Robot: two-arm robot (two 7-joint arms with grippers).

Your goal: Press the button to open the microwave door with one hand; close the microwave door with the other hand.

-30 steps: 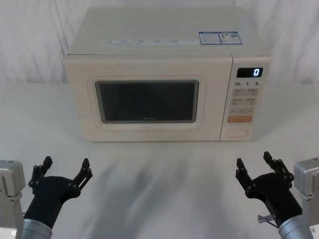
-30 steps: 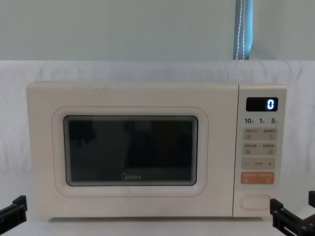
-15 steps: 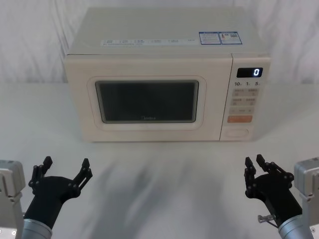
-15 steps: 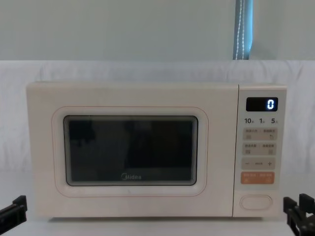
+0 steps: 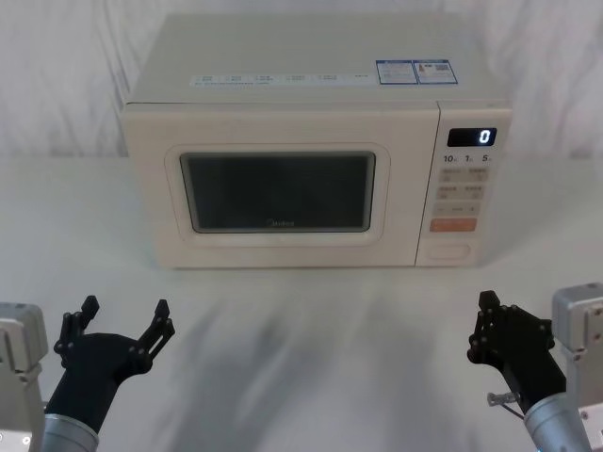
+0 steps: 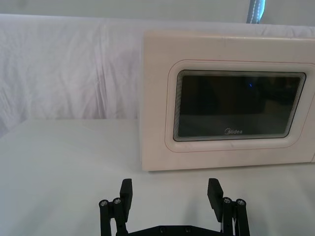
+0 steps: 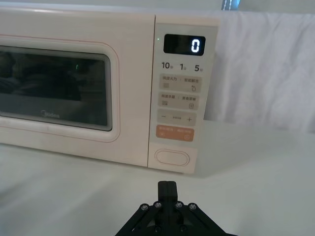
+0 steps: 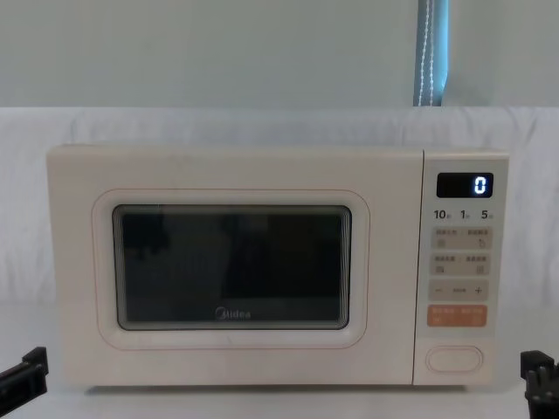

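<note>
White cloth-covered table (image 5: 301,330), cream microwave (image 5: 311,141) standing on it

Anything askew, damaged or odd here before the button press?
Nothing stands out. The microwave door sits flush and shut, the button is untouched, the right gripper is shut and the left gripper open, both short of the microwave.

The cream microwave (image 5: 311,141) stands upright on the white table, display reading "0". Its door (image 5: 278,193), with a dark rounded window, is shut flush. The blank wide button (image 5: 448,251) sits lowest on the panel, unpressed
</note>
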